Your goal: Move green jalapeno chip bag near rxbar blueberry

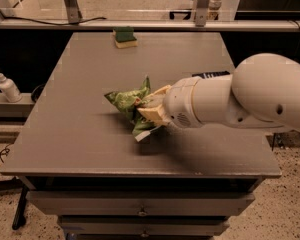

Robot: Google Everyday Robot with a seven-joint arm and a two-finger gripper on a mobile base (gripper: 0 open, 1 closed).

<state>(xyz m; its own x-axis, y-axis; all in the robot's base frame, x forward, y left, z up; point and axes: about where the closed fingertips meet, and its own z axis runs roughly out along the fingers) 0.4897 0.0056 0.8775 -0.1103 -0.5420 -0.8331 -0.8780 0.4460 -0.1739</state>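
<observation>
The green jalapeno chip bag (124,100) is crumpled and held at the middle of the grey table (80,134). My gripper (149,107) comes in from the right and is shut on the bag's right side, with tan fingers (151,115) above and below it. The bag's lower tip sits close to the table top. The rxbar blueberry (209,74) shows as a dark strip just behind my white arm (250,101), to the right of the bag, mostly hidden by the arm.
A green-and-yellow sponge (125,37) lies at the table's far edge. A white pump bottle (8,86) stands on a shelf to the left. Metal frame posts and a rail run behind the table. Drawers sit below the front edge.
</observation>
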